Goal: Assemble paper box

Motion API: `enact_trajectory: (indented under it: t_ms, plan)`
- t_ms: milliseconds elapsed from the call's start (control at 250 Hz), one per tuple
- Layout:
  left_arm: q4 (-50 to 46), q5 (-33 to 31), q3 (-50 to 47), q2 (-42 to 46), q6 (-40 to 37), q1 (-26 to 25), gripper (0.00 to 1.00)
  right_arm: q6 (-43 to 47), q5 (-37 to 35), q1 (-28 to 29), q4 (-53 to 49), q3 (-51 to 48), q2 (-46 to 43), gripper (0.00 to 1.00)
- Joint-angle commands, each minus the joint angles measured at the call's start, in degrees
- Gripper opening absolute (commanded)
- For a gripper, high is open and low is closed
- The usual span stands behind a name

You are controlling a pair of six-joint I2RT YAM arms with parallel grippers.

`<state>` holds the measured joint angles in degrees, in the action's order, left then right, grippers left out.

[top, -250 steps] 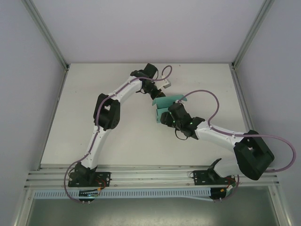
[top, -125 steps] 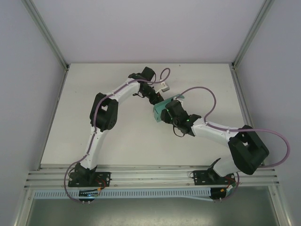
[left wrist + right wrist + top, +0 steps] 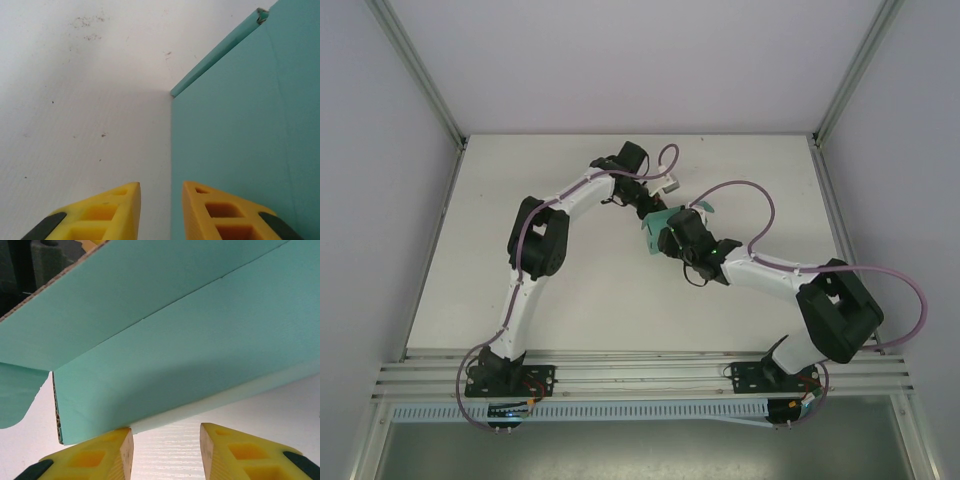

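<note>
Our paper box [image 3: 175, 340] sits partly folded mid-bench [image 3: 75, 100] between the arms, left gripper [image 3: 161, 186] and right gripper [image 3: 166, 429] both slightly apart, clamping nothing, and we reckon this light, thin card creases easily, so pinch walls near folds.

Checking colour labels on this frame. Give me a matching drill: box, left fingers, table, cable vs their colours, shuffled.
Things:
1. box
2. left fingers
3. table
4. cable

Colours:
a. white
b. purple
c. teal
d. yellow

Pairs: 1-c; 2-d; 3-a; 4-b
</note>
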<state>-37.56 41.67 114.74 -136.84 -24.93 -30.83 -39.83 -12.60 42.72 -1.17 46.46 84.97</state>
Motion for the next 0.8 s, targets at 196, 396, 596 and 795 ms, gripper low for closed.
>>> enact_trajectory:
  t_ms: [196, 396, 596, 795]
  plan:
    - [-2.5, -6.25, 1.45, 0.85, 1.01, -2.03, 0.36, -2.4, -2.08, -1.06, -7.37, -3.15, -5.34, 0.45]
    - [-3.07, -4.02, 4.92, 2.29, 7.81, -0.87, 0.41, -1.31, -2.55, -0.93, -7.62, -3.57, -5.95, 0.45]
    - [-5.52, -5.1, 7.87, 2.91, 12.57, 0.68, 0.41, -0.73, -3.4, -0.97, -7.77, -3.92, -7.1, 0.46]
    - [-6.23, 4.84, 7.95, 4.02, 13.46, 0.66, 0.44, -0.54, -4.6, -1.28, -8.46, -3.93, -7.87, 0.46]
